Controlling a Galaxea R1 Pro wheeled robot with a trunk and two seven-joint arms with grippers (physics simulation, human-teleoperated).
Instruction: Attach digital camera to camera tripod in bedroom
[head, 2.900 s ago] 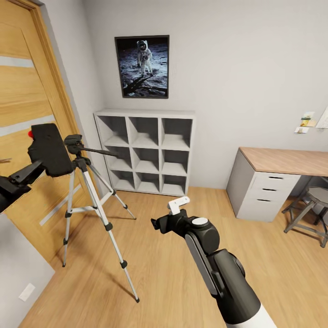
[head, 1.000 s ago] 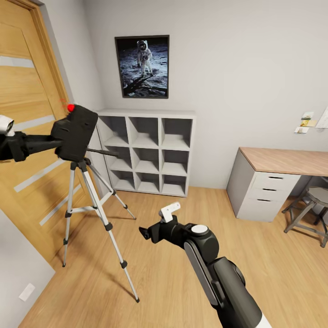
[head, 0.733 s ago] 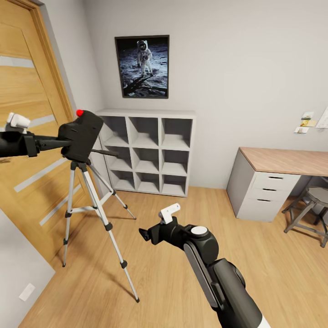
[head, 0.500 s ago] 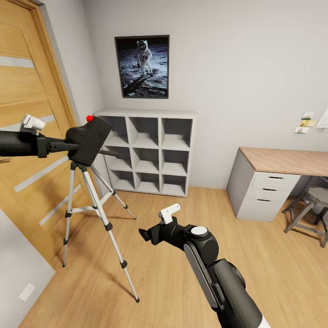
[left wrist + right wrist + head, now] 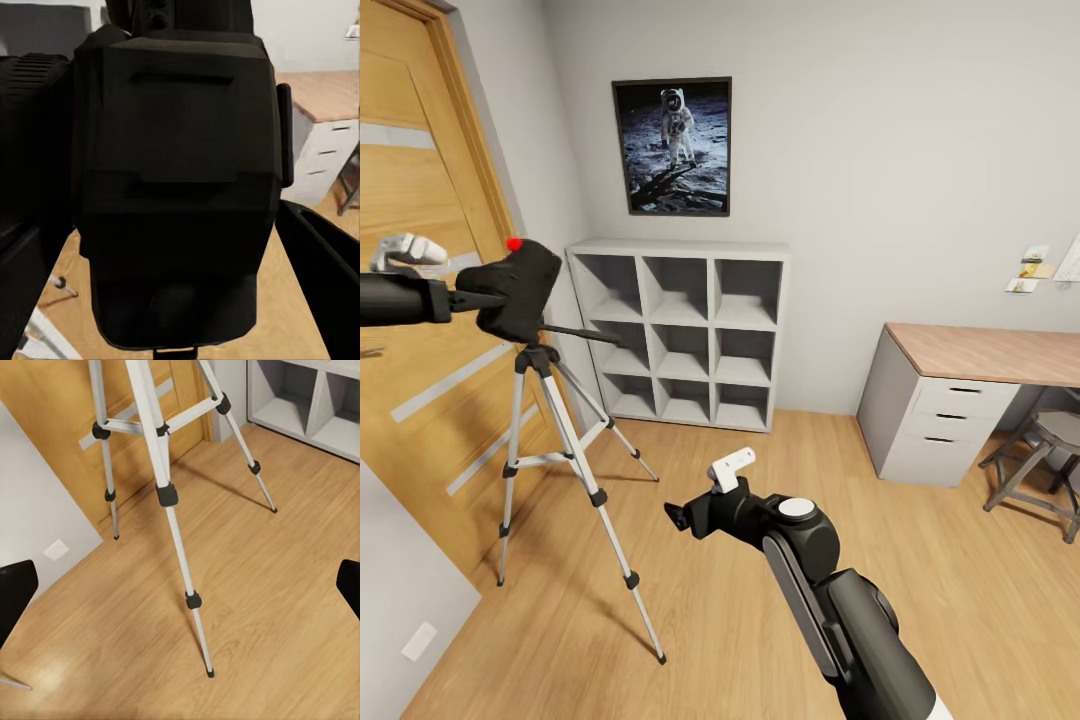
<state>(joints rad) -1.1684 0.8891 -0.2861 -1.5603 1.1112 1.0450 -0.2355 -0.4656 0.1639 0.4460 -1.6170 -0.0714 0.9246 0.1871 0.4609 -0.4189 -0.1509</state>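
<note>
Here the matte-black, boxy digital camera (image 5: 515, 288) is gripped by the left gripper (image 5: 468, 297) atop the silver-legged camera tripod (image 5: 565, 430), at ten o'clock beside the wooden door (image 5: 420, 330). The right gripper (image 5: 682, 515) is spread open over bare plank floor (image 5: 960, 590), with room toward four o'clock.

From head height, the head view looks down across the bedroom toward the cube shelves (image 5: 680, 335), with the camera tripod (image 5: 560, 440) standing at left. The left wrist view sits pressed close against the digital camera (image 5: 180, 187). The right wrist view looks steeply down at the tripod's legs, shared with the head view.
</note>
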